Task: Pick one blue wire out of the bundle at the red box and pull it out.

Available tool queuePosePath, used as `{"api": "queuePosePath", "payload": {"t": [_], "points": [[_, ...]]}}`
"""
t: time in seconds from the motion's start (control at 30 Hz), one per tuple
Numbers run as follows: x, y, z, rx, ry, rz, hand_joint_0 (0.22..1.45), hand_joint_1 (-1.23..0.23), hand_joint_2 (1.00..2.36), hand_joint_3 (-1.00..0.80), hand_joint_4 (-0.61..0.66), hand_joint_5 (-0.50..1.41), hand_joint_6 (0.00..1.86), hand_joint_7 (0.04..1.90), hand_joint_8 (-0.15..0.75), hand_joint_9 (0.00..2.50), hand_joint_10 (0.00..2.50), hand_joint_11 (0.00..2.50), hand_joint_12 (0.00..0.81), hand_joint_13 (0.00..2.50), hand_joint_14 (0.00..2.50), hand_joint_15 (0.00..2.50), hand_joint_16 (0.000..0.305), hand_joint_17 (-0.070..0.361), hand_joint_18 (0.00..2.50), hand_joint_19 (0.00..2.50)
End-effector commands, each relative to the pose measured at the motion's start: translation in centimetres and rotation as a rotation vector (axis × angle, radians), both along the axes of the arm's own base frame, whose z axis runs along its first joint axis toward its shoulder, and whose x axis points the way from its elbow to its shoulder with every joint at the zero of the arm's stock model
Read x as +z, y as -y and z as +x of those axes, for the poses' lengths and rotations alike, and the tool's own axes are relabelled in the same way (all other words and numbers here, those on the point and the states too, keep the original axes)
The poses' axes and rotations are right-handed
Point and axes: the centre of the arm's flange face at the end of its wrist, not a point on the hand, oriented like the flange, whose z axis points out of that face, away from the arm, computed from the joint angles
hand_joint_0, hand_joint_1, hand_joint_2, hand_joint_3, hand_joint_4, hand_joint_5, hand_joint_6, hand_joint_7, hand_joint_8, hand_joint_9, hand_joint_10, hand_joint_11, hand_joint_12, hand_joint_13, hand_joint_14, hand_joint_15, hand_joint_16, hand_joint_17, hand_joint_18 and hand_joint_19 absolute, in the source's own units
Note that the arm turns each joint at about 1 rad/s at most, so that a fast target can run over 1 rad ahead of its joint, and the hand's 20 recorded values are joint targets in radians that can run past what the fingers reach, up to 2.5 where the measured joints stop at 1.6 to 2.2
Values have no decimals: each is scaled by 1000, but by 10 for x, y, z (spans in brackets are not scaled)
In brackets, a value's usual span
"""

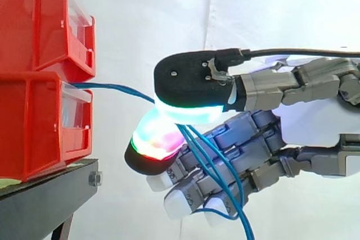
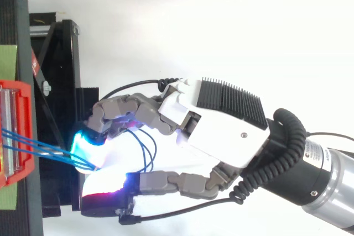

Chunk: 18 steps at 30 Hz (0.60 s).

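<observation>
blue wires (image 1: 112, 87): at least 3 thin, glossy strands leave the seam between the bins, run toward 3 o'clock into the pinch, then droop to 6 o'clock.
hand (image 1: 312, 119): 2 glowing, rounded fingertips (image 1: 185, 77) clamped on the wires.
red bins (image 1: 34, 127): 2 stacked, hard plastic, at 9 o'clock; open gap between their front edge and the hand.
black stand (image 1: 45, 206): beneath the bins.

Open air between the 2 stacked red bins (image 1: 39, 127) and the hand (image 1: 309, 122), crossed by blue wires (image 1: 112, 87); black stand (image 1: 50, 200) blocks the way below.
</observation>
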Motion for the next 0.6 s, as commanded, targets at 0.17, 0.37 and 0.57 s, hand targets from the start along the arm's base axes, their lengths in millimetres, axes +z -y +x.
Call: {"api": "queuePosePath", "payload": {"t": [0.17, 0.37, 0.57], "points": [[12, 4, -12, 7, -45, 32, 643, -820, 1006, -427, 425, -167, 825, 922, 400, 846, 11, 533, 435, 865, 14, 405, 59, 133, 817, 509], [15, 4, -14, 6, -51, 30, 608, -713, 1006, -423, 451, -146, 807, 1108, 392, 859, 11, 486, 437, 863, 12, 412, 59, 133, 808, 536], [15, 4, -14, 6, -51, 30, 605, -581, 1007, -410, 437, -138, 797, 1128, 385, 858, 10, 469, 438, 849, 12, 417, 59, 133, 776, 554]]}}
